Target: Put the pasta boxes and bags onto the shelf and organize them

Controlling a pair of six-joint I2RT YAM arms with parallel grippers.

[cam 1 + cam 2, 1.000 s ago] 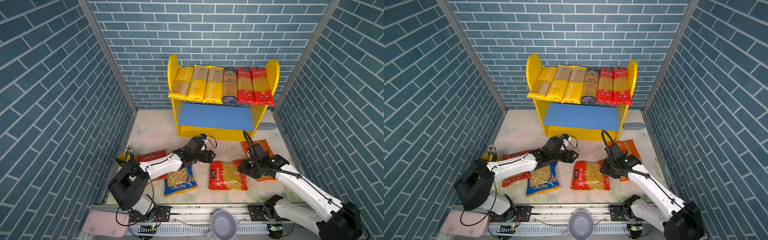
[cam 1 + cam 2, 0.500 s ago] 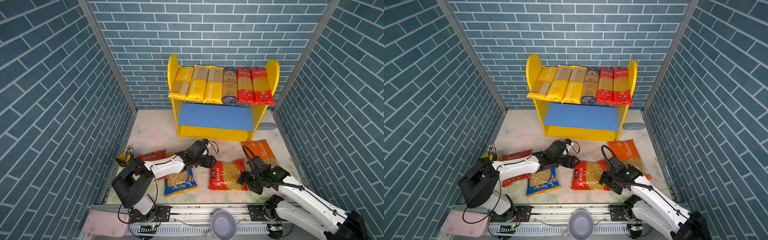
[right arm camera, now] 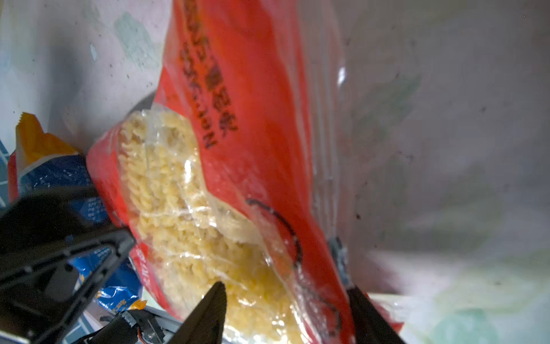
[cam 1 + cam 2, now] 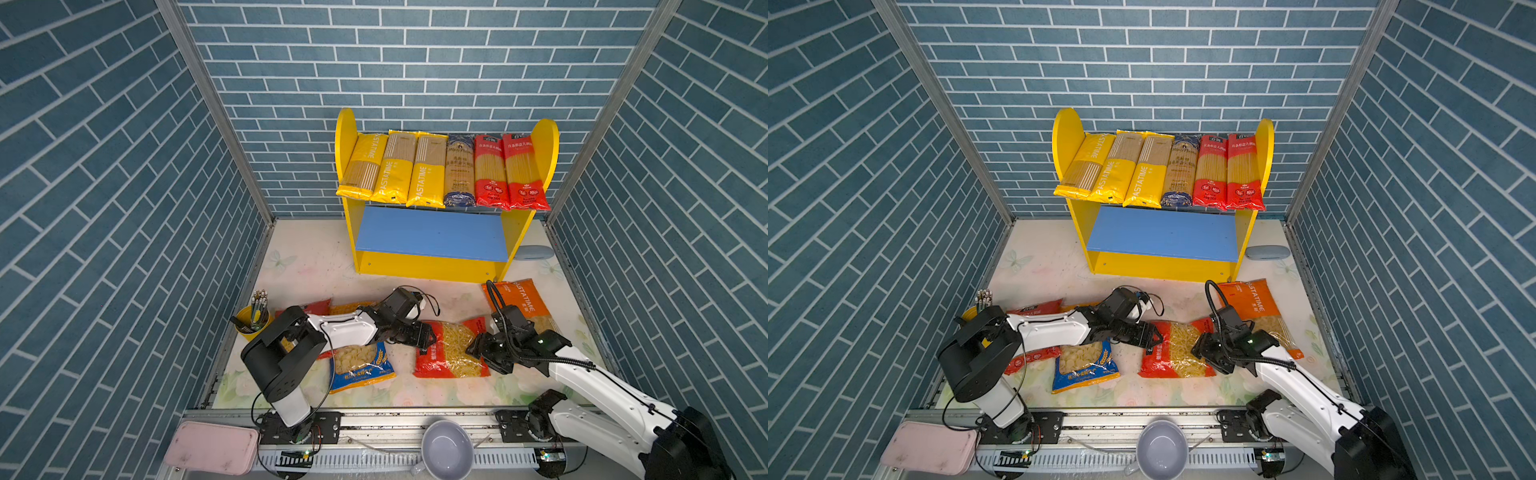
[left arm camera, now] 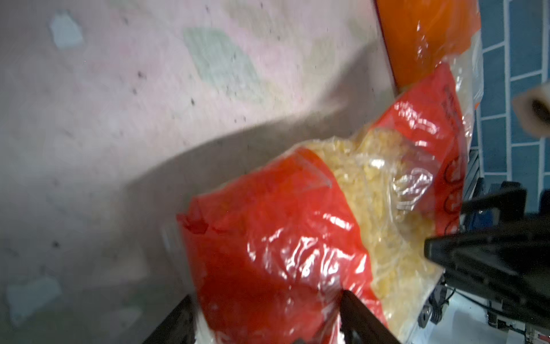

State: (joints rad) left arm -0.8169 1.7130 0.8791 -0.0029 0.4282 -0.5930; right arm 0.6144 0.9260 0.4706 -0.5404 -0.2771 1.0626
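looks like a robot lab test booth, not a real shop: fake blue brick walls (image 4: 104,174) on metal posts (image 4: 216,112), arms (image 4: 345,330) bolted to a rail (image 4: 415,422), toy shelf (image 4: 432,266) on a flowery mat (image 4: 307,266).

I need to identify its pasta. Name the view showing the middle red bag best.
Right wrist view: the red bag fills it, its spiral pasta sharp through the clear window. The left wrist view shows it blurred; both top views show it small.

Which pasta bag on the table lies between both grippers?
The red fusilli bag: left gripper and right gripper each straddle one end; the blue bag and orange bag lie elsewhere.
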